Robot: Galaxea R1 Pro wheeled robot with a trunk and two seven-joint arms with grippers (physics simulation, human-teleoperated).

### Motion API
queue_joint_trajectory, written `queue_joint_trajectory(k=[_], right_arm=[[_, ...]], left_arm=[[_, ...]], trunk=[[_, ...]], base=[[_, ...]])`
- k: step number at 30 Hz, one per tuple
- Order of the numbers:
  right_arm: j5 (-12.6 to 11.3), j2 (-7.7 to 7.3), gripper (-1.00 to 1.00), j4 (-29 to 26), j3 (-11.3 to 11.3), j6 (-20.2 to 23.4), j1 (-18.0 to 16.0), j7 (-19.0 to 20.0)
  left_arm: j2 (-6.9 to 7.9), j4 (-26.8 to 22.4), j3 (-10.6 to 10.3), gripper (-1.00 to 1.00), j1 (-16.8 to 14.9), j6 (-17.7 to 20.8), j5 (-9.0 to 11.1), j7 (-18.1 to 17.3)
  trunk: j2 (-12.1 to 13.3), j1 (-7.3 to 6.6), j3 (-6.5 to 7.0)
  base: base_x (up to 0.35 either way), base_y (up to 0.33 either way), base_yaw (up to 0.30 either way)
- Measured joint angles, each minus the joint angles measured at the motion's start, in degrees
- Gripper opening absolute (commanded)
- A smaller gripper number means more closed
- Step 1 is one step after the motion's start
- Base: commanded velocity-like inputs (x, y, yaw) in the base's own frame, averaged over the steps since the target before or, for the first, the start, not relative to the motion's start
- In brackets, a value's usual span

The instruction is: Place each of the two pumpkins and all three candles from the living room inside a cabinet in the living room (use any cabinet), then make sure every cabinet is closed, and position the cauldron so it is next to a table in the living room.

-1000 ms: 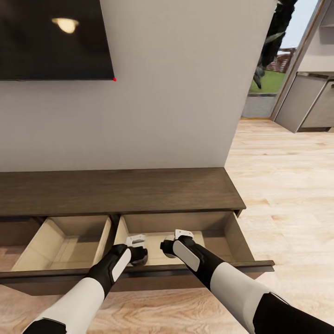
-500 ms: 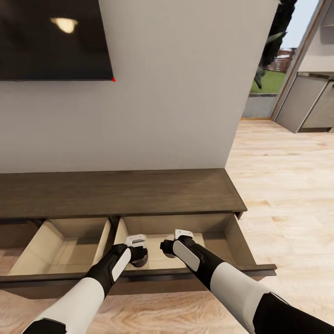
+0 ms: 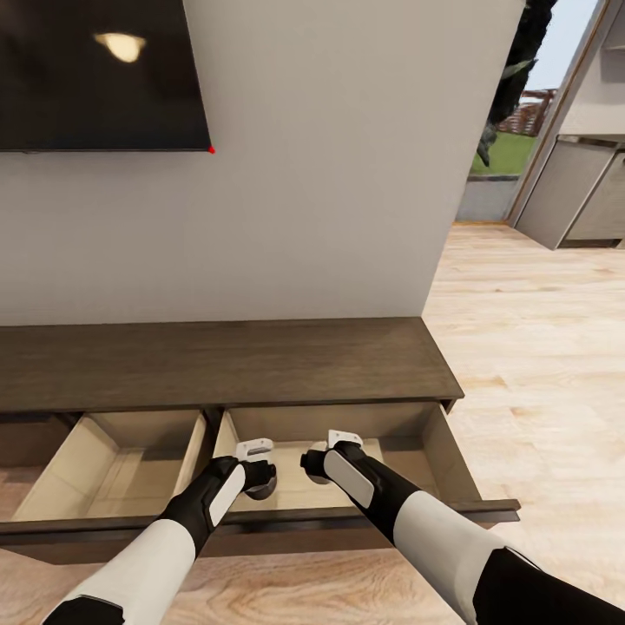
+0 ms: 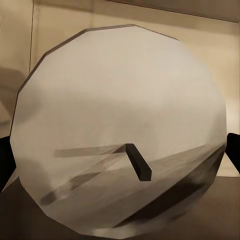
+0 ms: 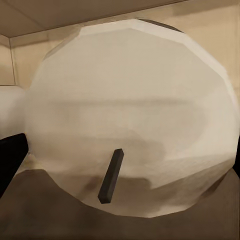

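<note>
A long, low dark-brown wood-grain cabinet [image 3: 226,360] stands against a plain grey wall [image 3: 330,174], with both of its wide pull-out fronts drawn open to show pale beige interiors. In the head view both arms reach down into the right-hand drawer [image 3: 408,443]. The left gripper [image 3: 258,473] and the right gripper [image 3: 314,460] sit near each other, just behind the drawer's front panel.

Each wrist view is taken up by a pale, faceted round candle with a short dark wick: one before the left wrist camera [image 4: 120,135], one before the right [image 5: 132,120]. Dark finger edges [image 4: 4,160] show at either side of the left one, and likewise [image 5: 11,155] by the right one. Each claw seems to be gripping its candle, though the contact itself is too close to see clearly.

Above the cabinet hangs a black wall-mounted television screen [image 3: 95,74]. To the right, light wooden flooring [image 3: 529,347] runs toward grey kitchen units [image 3: 577,195].
</note>
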Motion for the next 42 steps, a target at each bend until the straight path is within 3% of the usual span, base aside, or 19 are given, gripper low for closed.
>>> queue_joint_trajectory(k=[8,24,35,42], right_arm=[[-0.1,0.0,-1.0,2.5,0.0,0.4,0.0,-0.2],[0.0,0.0,-1.0,2.9,-0.1,0.4,0.0,-0.1],[0.0,0.0,-1.0,2.9,0.0,0.0,0.0,0.0],[0.0,0.02,-1.0,2.8,0.0,-0.2,0.0,0.0]], left_arm=[[0.0,0.0,0.0,-1.0,0.0,0.0,0.0,0.0],[-0.01,0.0,0.0,-1.0,0.0,-0.1,0.0,0.0],[0.0,0.1,-0.2,-1.0,0.0,-3.0,-0.1,-0.1],[-0.01,0.2,-0.3,-1.0,0.0,-4.3,-0.1,0.0]], trunk=[[0.0,0.0,0.0],[-5.6,3.07,-2.51],[-5.6,3.07,-2.51],[-8.4,4.61,-3.77]], base=[[0.0,0.0,0.0],[0.0,0.0,0.0],[0.0,0.0,0.0],[0.0,0.0,0.0]])
